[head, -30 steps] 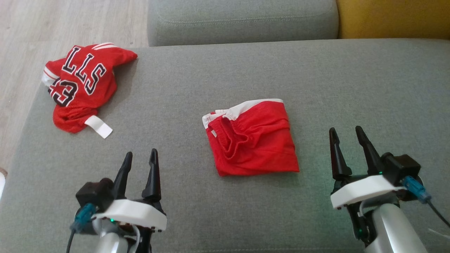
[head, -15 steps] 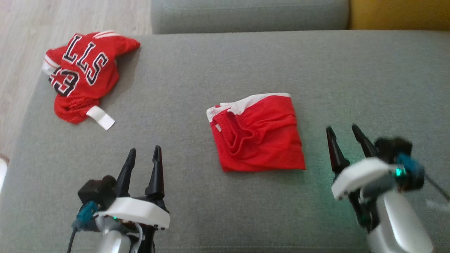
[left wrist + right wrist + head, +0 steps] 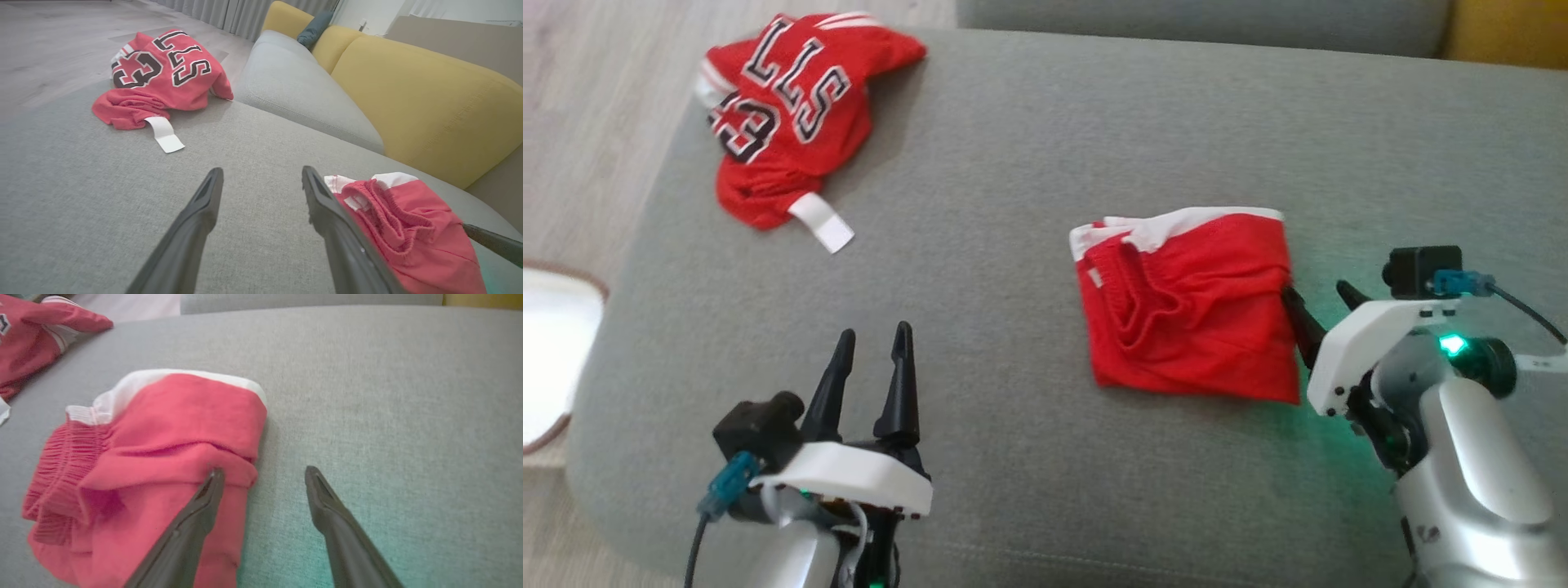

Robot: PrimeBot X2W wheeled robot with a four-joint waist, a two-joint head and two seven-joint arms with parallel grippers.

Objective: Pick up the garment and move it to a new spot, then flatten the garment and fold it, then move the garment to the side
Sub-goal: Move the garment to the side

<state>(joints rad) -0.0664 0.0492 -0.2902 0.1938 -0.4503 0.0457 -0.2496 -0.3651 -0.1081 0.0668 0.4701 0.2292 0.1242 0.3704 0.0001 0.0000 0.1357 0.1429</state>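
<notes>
Right hand (image 3: 1315,290) stands wide open at the right edge of the red shorts (image 3: 1188,318), one finger over the cloth and the other over the bare grey sofa (image 3: 1013,163). Whether it touches the cloth cannot be told. Left hand (image 3: 876,329) is also spread wide and empty, well to the left of the shorts, which lie folded mid-seat. A crumpled red jersey (image 3: 792,114) lies at the far left corner.

Home living room: 1 grey sofa (image 3: 1094,122), yellow cushions (image 3: 429,94) at its back, curtains (image 3: 233,14) behind, pale wood floor (image 3: 596,122).
</notes>
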